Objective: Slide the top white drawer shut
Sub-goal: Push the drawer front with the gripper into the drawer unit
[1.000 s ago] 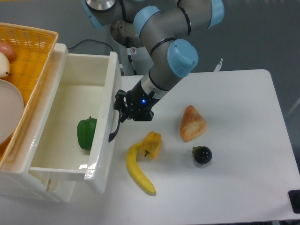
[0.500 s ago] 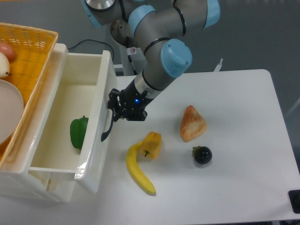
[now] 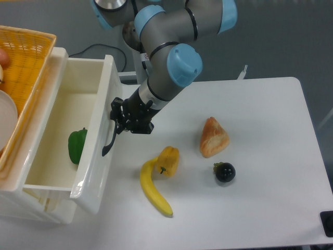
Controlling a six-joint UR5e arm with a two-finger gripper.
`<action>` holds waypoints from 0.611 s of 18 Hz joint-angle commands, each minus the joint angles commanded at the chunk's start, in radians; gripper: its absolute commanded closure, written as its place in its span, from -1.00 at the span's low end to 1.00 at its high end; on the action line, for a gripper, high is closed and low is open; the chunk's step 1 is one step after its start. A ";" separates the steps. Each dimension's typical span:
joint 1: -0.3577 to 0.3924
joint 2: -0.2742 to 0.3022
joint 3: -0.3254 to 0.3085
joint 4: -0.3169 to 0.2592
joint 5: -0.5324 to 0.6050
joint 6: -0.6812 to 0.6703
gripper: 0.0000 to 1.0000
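White table [image 3: 270, 114] at right, top white drawer [image 3: 96, 156] open at left; gripper [image 3: 118, 121], grip state indiscernible, presses its front and could slip off the handle [image 3: 109, 139], skewing the drawer.

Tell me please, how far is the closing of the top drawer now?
Partly done. The top white drawer has slid further into the cabinet than a second ago, carrying the green pepper with it. In hand: the gripper presses against the drawer front at the dark handle; whether the jaws are open is unclear. Left: the drawer still sticks out far, so more pushing remains.
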 joint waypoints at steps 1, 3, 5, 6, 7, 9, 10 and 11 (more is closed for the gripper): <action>-0.002 -0.002 0.000 0.002 0.000 0.000 1.00; -0.002 -0.005 0.000 0.002 0.000 0.000 1.00; -0.002 -0.006 0.002 0.003 0.000 0.000 1.00; -0.002 -0.006 0.002 0.005 0.000 0.000 1.00; -0.002 -0.008 0.002 0.005 0.000 0.000 1.00; 0.000 -0.009 0.002 0.006 0.002 0.000 1.00; 0.000 -0.009 0.002 0.006 0.002 0.000 1.00; 0.000 -0.011 0.002 0.006 0.002 0.000 1.00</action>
